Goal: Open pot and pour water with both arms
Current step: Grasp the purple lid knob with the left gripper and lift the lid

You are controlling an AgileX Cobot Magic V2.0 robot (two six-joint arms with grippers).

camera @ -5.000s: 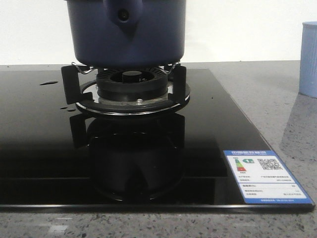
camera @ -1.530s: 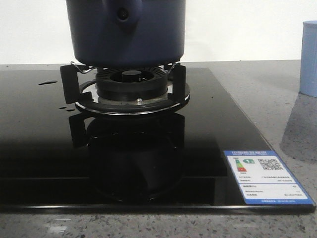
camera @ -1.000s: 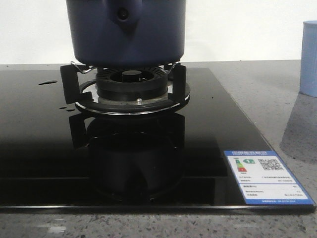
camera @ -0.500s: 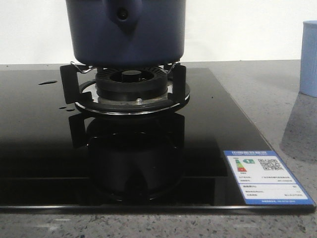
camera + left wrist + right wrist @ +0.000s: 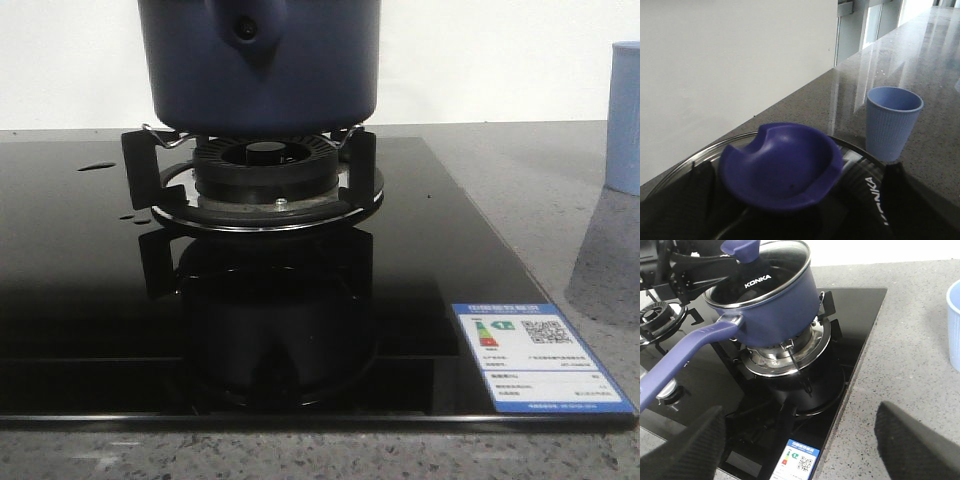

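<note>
The navy-blue pot stands on the burner's pan support; its top is cut off in the front view. In the right wrist view the pot carries a glass lid with a blue knob, and its long blue handle points toward the stove's front. My left gripper is open with its fingers either side of the lid knob. My right gripper is open and empty above the stove's front right corner.
A pale blue ribbed cup stands on the grey counter right of the black glass hob; it also shows in the left wrist view. A second burner lies left of the pot. A white wall runs behind.
The pot has shifted very slightly to the right on the burner. Nothing else has visibly moved.
</note>
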